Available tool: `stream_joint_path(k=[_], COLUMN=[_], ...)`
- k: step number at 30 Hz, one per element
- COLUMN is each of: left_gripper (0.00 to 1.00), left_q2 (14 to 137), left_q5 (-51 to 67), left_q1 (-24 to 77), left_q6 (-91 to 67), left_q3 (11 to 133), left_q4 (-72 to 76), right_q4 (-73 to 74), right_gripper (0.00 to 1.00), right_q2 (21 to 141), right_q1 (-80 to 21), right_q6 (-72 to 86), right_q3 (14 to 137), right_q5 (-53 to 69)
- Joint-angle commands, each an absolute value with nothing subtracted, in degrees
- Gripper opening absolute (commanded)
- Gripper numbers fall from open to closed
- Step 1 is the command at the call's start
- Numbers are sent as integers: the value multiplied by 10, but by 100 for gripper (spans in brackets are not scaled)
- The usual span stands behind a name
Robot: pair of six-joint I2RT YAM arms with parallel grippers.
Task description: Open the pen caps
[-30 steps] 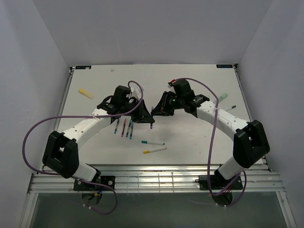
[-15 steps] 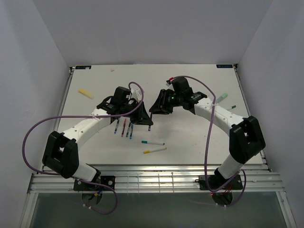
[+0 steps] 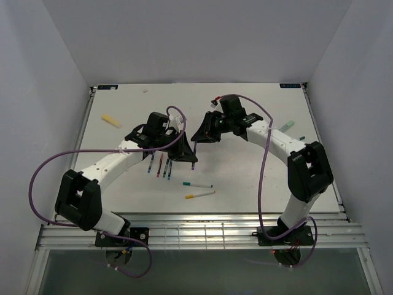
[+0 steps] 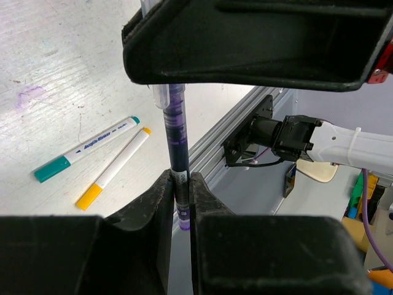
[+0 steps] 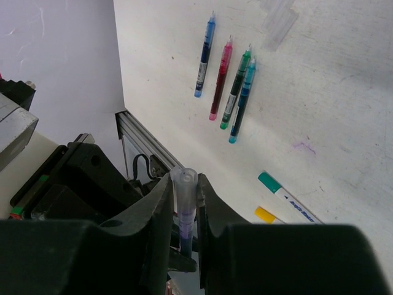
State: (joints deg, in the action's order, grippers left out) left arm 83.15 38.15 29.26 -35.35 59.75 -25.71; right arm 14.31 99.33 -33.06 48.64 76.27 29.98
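1. Where the left fingers (image 4: pixel 153 212) meet, they are pressed onto the lower barrel of a purple pen (image 4: pixel 177 144), which stands upright in the left wrist view. Its upper end runs behind the black housing of the other arm.
2. The right fingers (image 5: pixel 156 215) pinch a clear cap (image 5: pixel 184 184) with purple showing inside it. I cannot tell whether the cap is fully off the pen.
3. From above, both sets of fingers hang over the middle of the counter (image 3: pixel 245 178), just beside each other, the right set nearer the far edge.
4. Four slim pens (image 5: pixel 224 80) (blue, pink, green and teal) lie side by side, left of centre.
5. Nearer the near edge lie a green-capped white pen (image 3: pixel 198 184) and a yellow-capped white pen (image 3: pixel 200 194).
6. A yellow highlighter (image 3: pixel 112 120) lies by the left edge, and a pale-green highlighter (image 3: pixel 287 126) by the right edge.
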Motion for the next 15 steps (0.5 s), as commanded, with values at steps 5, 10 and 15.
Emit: stream_joint_path(k=[5,10,15], left_gripper=[0,0,0], left_q2=[812,831,804], left_q5=[383,234,143], left_q1=[292,293,298], left_q6=[-336,-290,-275], left_q3=[609,633,603], left_q4=[-252,-376,-393], right_q4=[169,401,504], right_gripper=[8,8,8], right_q2=[1024,1098,1175], right_q1=[-329,-353,-374], right_q6=[453,396,385], right_q3=[823,1033,1149], right_q5=[281,-8,-166])
